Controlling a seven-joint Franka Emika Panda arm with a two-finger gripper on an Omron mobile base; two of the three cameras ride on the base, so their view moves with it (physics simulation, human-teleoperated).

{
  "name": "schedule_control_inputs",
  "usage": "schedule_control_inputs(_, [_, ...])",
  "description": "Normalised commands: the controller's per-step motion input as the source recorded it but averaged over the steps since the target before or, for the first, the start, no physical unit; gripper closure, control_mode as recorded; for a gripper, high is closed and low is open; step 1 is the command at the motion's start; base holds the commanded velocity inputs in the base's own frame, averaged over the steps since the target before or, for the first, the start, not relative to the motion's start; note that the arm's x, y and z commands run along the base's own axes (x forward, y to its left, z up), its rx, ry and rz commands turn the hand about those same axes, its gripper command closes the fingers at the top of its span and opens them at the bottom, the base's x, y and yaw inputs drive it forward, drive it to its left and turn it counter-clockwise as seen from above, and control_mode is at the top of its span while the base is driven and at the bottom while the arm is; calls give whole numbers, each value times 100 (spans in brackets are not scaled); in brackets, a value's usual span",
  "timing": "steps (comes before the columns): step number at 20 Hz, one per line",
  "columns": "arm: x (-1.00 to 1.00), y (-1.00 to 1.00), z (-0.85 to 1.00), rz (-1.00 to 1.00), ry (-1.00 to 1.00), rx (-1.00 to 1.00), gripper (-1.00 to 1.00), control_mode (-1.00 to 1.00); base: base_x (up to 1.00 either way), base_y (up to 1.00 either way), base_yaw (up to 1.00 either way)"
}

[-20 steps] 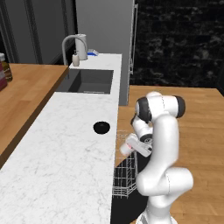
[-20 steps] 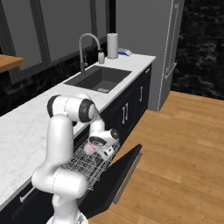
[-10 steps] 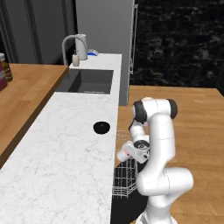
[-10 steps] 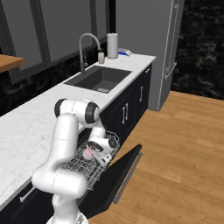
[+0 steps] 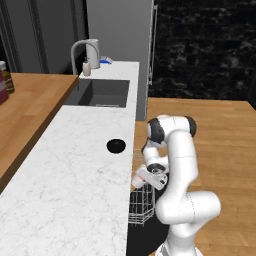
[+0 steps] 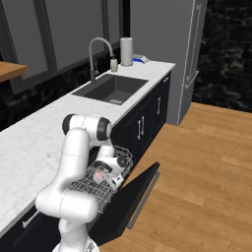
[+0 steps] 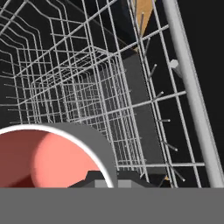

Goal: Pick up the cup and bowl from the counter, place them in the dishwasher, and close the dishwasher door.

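Observation:
My gripper (image 6: pixel 105 171) is shut on the cup (image 6: pixel 101 173), a small white cup with a pinkish-red inside, and holds it tilted on its side just over the white wire rack (image 6: pixel 91 187) of the dishwasher. From the left, the cup (image 5: pixel 140 176) sits at the rack's (image 5: pixel 142 206) top edge beside the counter (image 5: pixel 75 170). In the hand view the cup (image 7: pixel 43 157) fills the lower left, with rack wires (image 7: pixel 87 87) beyond. The black bowl (image 5: pixel 116 145) rests on the marble counter, left of the arm. The dishwasher door (image 6: pixel 133 197) hangs open, tilted down.
A sink (image 5: pixel 100 93) with a faucet (image 5: pixel 80 52) lies further along the counter, and a tall grey fridge (image 6: pixel 167 54) stands past it. A brown wooden surface (image 5: pixel 30 105) runs on the left. Wooden floor (image 6: pixel 206 167) stretches beyond the door.
The hand has come down and in toward the counter with the cup, from above the rack to its top edge. The bowl has not moved.

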Motion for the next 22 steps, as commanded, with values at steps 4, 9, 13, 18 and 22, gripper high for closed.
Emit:
schedule_control_inputs(4, [-19, -40, -87, 0, 0, -6, -100, -100, 0, 0, 0])
schedule_control_inputs(9, [-54, -83, -69, 0, -4, -2, -100, -100, 0, 0, 0])
schedule_control_inputs(13, [-80, -100, -20, -3, -4, 0, -100, -100, 0, 0, 0])
schedule_control_inputs(18, [-69, -20, 78, -1, -26, 4, -100, -100, 0, 0, 0])
schedule_control_inputs(22, [-48, -14, 100, 0, -31, 0, -100, -100, 0, 0, 0])
